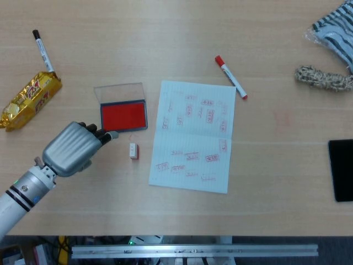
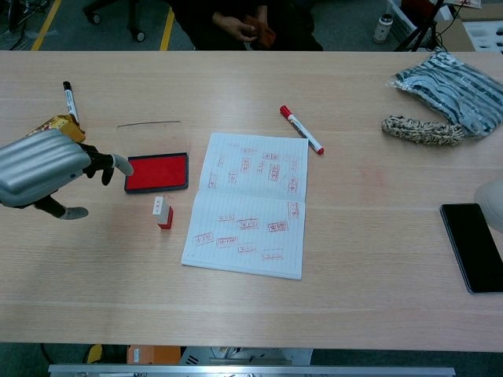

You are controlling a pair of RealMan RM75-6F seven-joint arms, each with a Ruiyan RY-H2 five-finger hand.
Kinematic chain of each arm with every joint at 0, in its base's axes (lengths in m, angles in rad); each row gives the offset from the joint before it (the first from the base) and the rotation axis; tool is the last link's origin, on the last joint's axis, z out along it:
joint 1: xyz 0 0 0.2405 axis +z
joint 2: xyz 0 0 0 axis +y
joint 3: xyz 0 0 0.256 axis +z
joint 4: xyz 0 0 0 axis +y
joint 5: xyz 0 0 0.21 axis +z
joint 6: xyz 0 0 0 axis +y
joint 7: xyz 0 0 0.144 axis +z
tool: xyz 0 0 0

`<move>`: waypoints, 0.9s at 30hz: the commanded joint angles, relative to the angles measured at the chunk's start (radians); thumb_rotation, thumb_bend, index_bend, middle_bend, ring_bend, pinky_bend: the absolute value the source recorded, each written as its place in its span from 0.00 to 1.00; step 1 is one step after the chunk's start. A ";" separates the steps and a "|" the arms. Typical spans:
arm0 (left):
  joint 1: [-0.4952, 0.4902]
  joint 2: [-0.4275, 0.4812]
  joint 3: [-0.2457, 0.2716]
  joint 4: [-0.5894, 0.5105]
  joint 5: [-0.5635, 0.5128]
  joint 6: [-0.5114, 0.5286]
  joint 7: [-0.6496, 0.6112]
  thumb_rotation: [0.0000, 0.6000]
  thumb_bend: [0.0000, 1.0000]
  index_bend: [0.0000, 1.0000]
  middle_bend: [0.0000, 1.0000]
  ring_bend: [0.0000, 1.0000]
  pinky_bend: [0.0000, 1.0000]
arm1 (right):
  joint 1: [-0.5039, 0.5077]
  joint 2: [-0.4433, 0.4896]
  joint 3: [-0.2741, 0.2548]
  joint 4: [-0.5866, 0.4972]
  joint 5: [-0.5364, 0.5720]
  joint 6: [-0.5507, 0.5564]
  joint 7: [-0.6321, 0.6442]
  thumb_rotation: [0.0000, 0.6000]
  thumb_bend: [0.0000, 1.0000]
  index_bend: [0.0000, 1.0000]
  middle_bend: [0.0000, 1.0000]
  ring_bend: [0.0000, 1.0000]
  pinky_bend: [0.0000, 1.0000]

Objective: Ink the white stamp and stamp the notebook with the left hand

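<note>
The white stamp [image 1: 133,150] [image 2: 163,212], with a red base, lies on the table just in front of the ink pad, left of the notebook. The open ink pad [image 1: 123,115] [image 2: 156,171] shows its red surface, its clear lid folded back. The open notebook [image 1: 196,135] [image 2: 251,202] carries several red stamp marks. My left hand [image 1: 74,148] [image 2: 49,169] hovers left of the stamp and holds nothing, its fingers spread toward the pad's near corner. A pale shape at the right edge of the chest view [image 2: 490,200] may be my right hand, too little to tell.
A red marker [image 1: 230,77] lies above the notebook. A black marker [image 1: 42,51] and a gold snack packet [image 1: 30,99] are at the far left. A striped bag [image 1: 335,27], a woven pouch [image 1: 323,78] and a black phone [image 1: 340,169] sit at the right.
</note>
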 commanded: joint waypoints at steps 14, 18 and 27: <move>-0.093 -0.087 -0.046 -0.102 -0.261 -0.199 0.296 1.00 0.11 0.25 0.21 0.16 0.48 | 0.001 -0.008 0.001 0.030 0.025 -0.016 0.018 1.00 0.22 0.34 0.35 0.29 0.44; -0.108 -0.109 -0.045 -0.109 -0.309 -0.217 0.355 1.00 0.11 0.26 0.19 0.14 0.46 | -0.002 -0.008 0.000 0.038 0.028 -0.016 0.025 1.00 0.22 0.34 0.35 0.29 0.44; -0.132 -0.151 -0.027 -0.108 -0.370 -0.224 0.430 1.00 0.11 0.28 0.18 0.14 0.46 | -0.010 -0.007 -0.003 0.050 0.033 -0.013 0.037 1.00 0.22 0.33 0.35 0.29 0.44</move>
